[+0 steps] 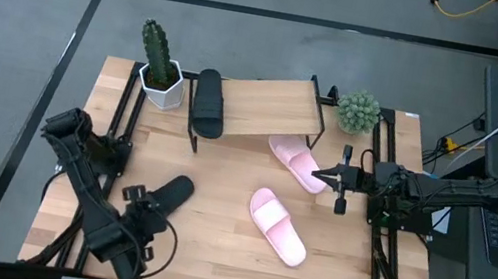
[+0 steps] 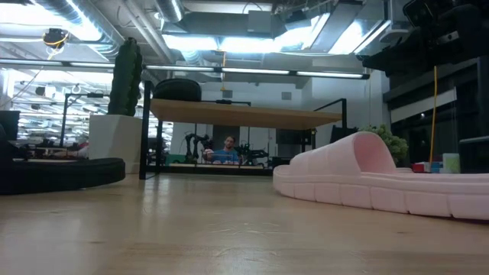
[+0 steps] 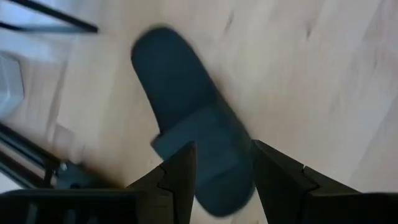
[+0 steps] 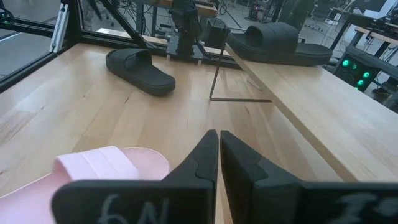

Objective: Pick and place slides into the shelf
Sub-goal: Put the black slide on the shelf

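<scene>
Shelf: standing at the back of the table, between a cactus pot and a small round plant; its plank is sitting skewed to the table edges.
Black slide on shelf: lying on the plank's left end, overhanging it toward the front.
Black slide on table: lying at front left, just at the left gripper.
Pink slide by shelf: lying partly under the plank's right front corner, its free end reaching toward the right gripper.
Pink slide in front: lying in the open, right of centre, apart from both grippers; in the low view it is filling the right foreground.
Left gripper: hovering over the black slide on the table; in its wrist view the fingers are standing spread, straddling the slide's strap end.
Right gripper: sitting at the table's right side, next to the near pink slide's end; its fingers are pressed nearly together, pinching nothing, with that slide showing just beside them.
</scene>
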Motion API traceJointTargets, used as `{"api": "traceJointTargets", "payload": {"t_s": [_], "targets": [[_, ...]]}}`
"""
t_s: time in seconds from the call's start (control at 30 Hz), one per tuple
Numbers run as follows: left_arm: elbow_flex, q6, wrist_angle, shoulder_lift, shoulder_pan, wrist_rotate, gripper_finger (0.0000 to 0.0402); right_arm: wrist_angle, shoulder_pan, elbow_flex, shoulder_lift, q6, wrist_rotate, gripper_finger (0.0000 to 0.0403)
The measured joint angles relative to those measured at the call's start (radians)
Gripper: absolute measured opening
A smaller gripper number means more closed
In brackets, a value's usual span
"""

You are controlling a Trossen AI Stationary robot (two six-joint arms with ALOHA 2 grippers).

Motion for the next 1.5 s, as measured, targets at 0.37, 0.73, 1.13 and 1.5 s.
{"api": "traceJointTargets", "payload": {"t_s": [0.37, 0.73, 1.13, 1.5], "targets": [[-0.130, -0.009, 0.028, 0.000, -0.051, 0.042, 0.0141, -0.001, 0.000, 0.000, 0.000, 0.054, 0.000, 0.0021], [-0.193, 0.027, 0.185, 0.000, -0.054, 0.049, 0.0141, -0.001, 0.000, 0.000, 0.000, 0.052, 0.000, 0.0021], [-0.193, 0.165, 0.110, 0.042, -0.112, 0.102, 0.0141, 0.000, 0.000, 0.000, 0.001, 0.101, 0.001, 0.0021], [-0.193, 0.154, 0.071, 0.145, -0.172, 0.039, 0.0141, 0.023, 0.000, -0.020, 0.000, 0.106, 0.001, 0.0021]]}}
